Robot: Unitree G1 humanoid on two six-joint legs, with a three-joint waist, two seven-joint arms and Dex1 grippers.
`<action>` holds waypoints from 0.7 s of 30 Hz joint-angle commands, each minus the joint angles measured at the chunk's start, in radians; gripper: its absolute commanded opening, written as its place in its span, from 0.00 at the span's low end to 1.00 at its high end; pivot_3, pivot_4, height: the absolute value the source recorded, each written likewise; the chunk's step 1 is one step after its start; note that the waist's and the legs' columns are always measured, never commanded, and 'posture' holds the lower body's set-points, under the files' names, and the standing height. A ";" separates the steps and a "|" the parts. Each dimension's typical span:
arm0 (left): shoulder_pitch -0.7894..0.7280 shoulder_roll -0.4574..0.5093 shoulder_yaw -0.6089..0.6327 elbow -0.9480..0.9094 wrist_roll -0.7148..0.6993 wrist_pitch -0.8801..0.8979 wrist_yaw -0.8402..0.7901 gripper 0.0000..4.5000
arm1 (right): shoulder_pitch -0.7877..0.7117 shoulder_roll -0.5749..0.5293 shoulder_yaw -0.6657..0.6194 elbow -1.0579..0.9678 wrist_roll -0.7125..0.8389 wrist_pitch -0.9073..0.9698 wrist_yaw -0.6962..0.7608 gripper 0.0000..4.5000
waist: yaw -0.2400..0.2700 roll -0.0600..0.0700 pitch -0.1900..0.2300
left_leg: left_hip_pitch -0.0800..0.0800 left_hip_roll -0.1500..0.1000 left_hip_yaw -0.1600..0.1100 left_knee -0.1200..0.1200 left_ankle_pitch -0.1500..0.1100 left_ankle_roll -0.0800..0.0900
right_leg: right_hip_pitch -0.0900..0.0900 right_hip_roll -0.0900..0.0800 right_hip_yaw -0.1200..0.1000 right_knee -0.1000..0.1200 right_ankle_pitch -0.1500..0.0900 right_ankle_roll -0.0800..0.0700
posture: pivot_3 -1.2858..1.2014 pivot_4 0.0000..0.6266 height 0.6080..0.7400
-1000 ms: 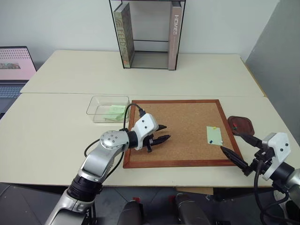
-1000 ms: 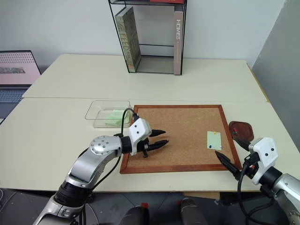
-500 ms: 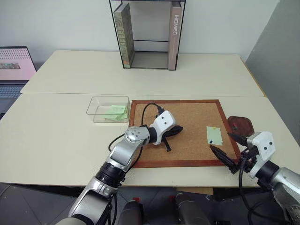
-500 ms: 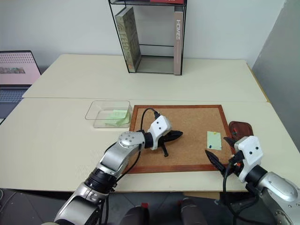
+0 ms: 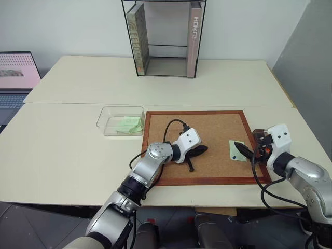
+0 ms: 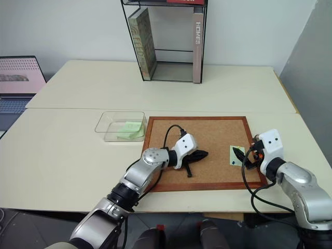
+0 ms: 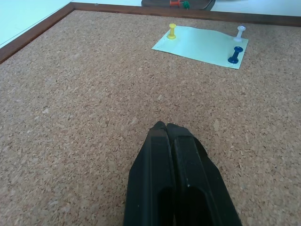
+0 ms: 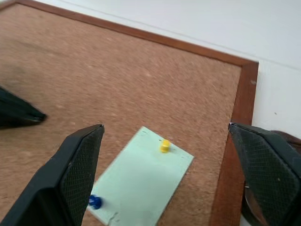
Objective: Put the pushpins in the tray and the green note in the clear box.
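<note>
Head view: left gripper [image 5: 203, 150], fingers pressed together, rests mid corkboard [image 5: 212, 124]; green note [image 5: 237, 150] pinned at its three o'clock edge, tray [image 5: 261, 134] just beyond.
Left wrist view: yellow pushpin [image 7: 172, 31], blue pushpin [image 7: 235, 54] on note.
Right wrist view: right gripper [image 8: 165, 176] spread wide above note.
</note>
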 commanded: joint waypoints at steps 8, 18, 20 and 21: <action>0.027 0.026 -0.005 -0.016 0.025 0.030 -0.015 0.00 | -0.102 0.026 0.040 0.191 -0.076 -0.098 0.033 0.79 | -0.004 0.000 0.000 | 0.000 0.000 0.000 -0.001 0.000 0.000 | 0.000 0.000 0.000 0.000 0.001 0.002 | 0.52 0.24 1.00; 0.022 0.032 -0.005 -0.014 0.030 0.033 -0.015 0.00 | -0.126 0.050 0.056 0.227 -0.111 -0.114 0.031 0.38 | -0.005 0.000 0.000 | 0.001 0.000 0.000 -0.001 0.000 0.000 | 0.000 0.000 0.000 0.000 0.001 0.002 | 0.52 0.24 1.00; 0.021 0.034 -0.005 -0.012 0.032 0.034 -0.015 0.00 | -0.129 0.050 0.057 0.228 -0.113 -0.114 0.031 0.31 | -0.005 0.000 0.000 | 0.001 0.000 0.000 0.000 0.000 0.000 | 0.000 0.000 0.000 0.000 0.001 0.002 | 0.52 0.24 1.00; 0.021 0.035 -0.006 -0.011 0.034 0.035 -0.015 0.00 | -0.130 0.051 0.057 0.227 -0.112 -0.114 0.030 0.25 | -0.005 0.000 0.000 | 0.001 0.000 0.000 0.000 0.000 0.000 | 0.000 0.000 0.000 0.000 0.001 0.002 | 0.52 0.24 1.00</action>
